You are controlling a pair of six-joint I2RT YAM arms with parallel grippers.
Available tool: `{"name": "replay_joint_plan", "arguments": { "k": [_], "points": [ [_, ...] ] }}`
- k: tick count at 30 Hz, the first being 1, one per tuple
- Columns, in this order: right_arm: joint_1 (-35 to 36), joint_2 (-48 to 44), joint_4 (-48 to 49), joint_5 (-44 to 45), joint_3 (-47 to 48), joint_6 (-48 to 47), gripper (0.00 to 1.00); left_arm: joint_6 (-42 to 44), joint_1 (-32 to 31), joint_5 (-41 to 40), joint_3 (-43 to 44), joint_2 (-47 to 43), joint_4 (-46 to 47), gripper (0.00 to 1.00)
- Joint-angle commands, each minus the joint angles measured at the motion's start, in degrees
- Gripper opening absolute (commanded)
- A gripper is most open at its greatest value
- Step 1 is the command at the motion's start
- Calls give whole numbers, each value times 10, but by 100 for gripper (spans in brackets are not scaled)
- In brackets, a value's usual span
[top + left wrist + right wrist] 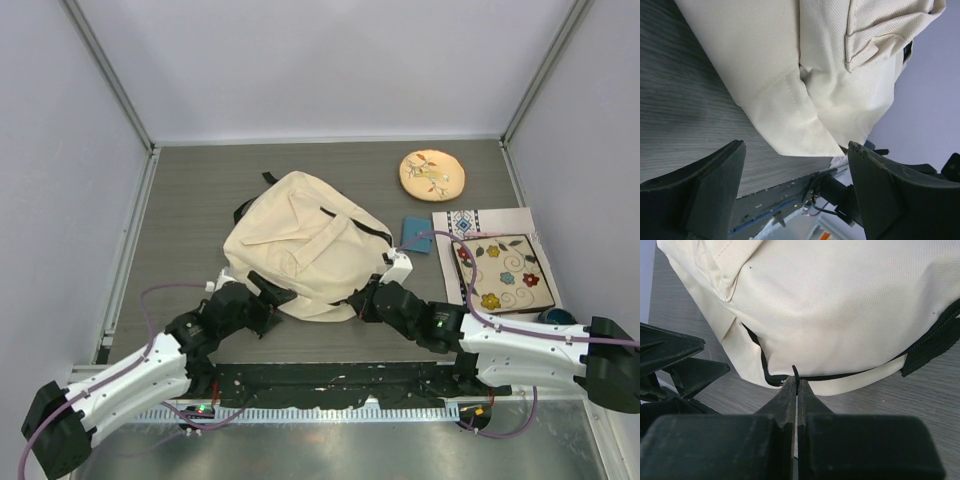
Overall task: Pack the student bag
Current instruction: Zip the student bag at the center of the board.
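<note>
Pale grey walls [320, 60] close in the space on three sides, with metal rails running up the two far corners. Between them lies a dark grey wood-grain surface [190, 200], with a strip of bare metal along its near edge where the arms are mounted.

The student bag [300, 245] is the biggest item. It is cream fabric with thin black straps, and it lies slumped near the middle of the surface, its near edge between the two arms. To its right a flowered mat [505, 272] lies flat, overlapping a white patterned sheet [470, 220]. A round tan embroidered disc [432, 175] sits beyond them, near the far wall. A small blue square [415, 234] lies between the bag and the sheet.

The left end effector [796, 150] stands wide open at the bag's near left corner, with nothing in its grip. The right end effector [796, 382] is pressed fully closed at the bag's near right edge. A thin black tab [795, 371] on the bag's dark zip line is caught at its tips.
</note>
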Motion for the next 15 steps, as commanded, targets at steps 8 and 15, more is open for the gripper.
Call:
{"name": "replay_joint_plan", "arguments": {
  "k": [8,15],
  "points": [
    [-2,8,29,17,19,-14,1,-97,-48,84,61,149,176,88],
    [-2,3,36,10,15,-15,1,-118,-62,64,52,219,270,86]
  ]
}}
